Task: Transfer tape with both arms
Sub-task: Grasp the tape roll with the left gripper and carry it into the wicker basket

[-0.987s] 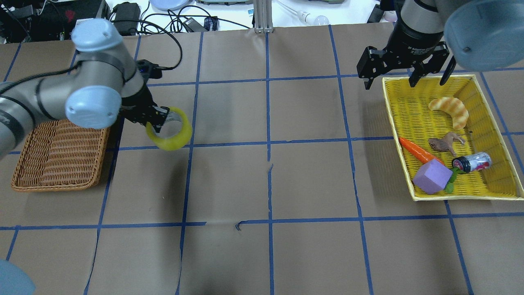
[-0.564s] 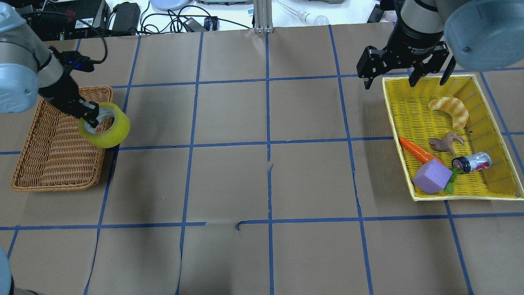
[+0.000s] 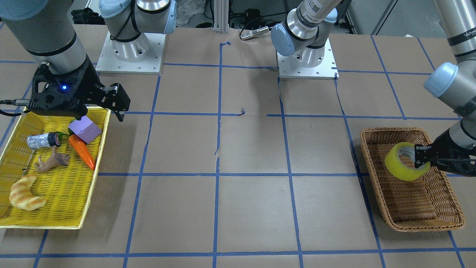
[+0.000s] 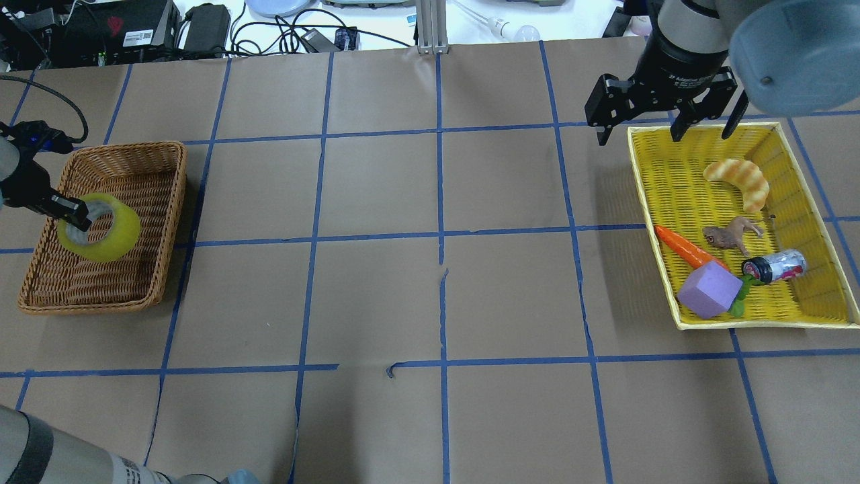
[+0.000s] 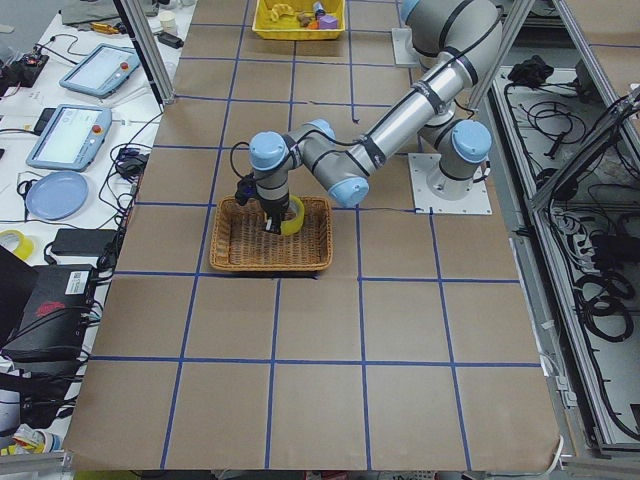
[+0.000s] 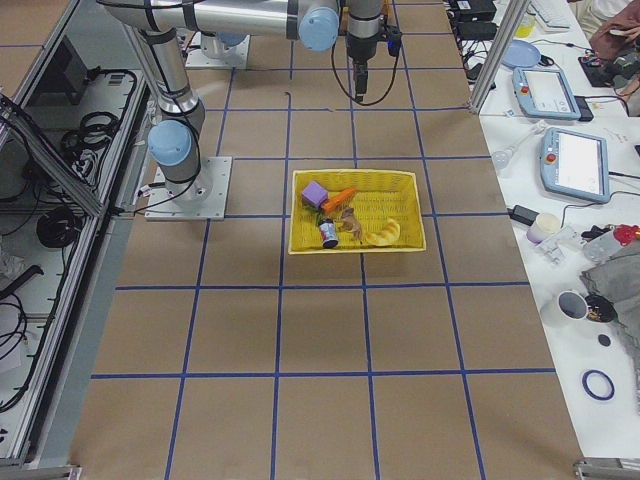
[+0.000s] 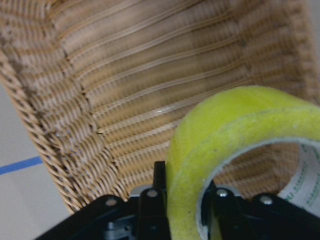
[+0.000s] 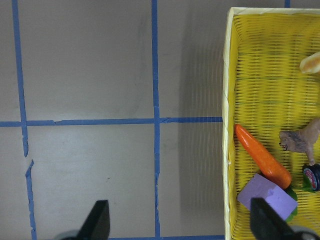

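A yellow tape roll (image 4: pixel 115 243) hangs in my left gripper (image 4: pixel 76 216), just above the floor of the brown wicker basket (image 4: pixel 101 297) at the table's left end. The left gripper is shut on the roll's wall, one finger inside the ring and one outside, as the left wrist view (image 7: pixel 187 200) shows. The roll also shows in the front view (image 3: pixel 398 166) and in the left wrist view (image 7: pixel 225 120). My right gripper (image 4: pixel 665 129) is open and empty, high over the far left corner of the yellow basket (image 4: pixel 678 181).
The yellow basket holds a croissant (image 4: pixel 739 180), a carrot (image 4: pixel 685 247), a purple block (image 4: pixel 709 290), a can (image 4: pixel 776 265) and a toy animal (image 4: pixel 729 235). Brown paper with blue tape lines covers the table. Cables and devices lie beyond the far edge.
My left arm has swung left with the tape roll, from the table right of the wicker basket, over its rim, to above its inside. The right arm has not moved.
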Controlling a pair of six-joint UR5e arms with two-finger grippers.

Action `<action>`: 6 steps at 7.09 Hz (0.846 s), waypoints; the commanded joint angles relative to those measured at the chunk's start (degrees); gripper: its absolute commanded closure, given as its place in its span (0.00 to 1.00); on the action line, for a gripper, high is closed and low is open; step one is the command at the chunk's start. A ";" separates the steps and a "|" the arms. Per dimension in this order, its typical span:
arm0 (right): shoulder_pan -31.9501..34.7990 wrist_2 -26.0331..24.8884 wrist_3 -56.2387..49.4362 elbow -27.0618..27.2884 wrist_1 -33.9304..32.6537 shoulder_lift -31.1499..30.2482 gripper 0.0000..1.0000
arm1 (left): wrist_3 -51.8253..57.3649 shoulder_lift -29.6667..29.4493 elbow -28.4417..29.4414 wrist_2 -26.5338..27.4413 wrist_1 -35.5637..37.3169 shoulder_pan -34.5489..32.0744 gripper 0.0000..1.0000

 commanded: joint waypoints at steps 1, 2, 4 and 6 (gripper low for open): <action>-0.01 0.31 -0.17 0.06 0.07 -0.07 0.00 | 0.32 -4.90 -0.21 -2.04 6.68 0.30 1.00; -0.01 0.14 -0.25 0.06 0.07 -0.07 0.00 | 0.14 -4.74 -0.03 -2.32 6.87 0.30 0.11; -0.01 0.13 -0.26 0.06 0.07 0.02 0.00 | 0.14 -0.89 0.67 -1.19 6.00 -1.01 0.00; -0.01 -0.13 -0.25 0.06 0.06 -0.07 0.00 | -3.25 5.24 0.93 -0.74 2.77 -5.99 0.00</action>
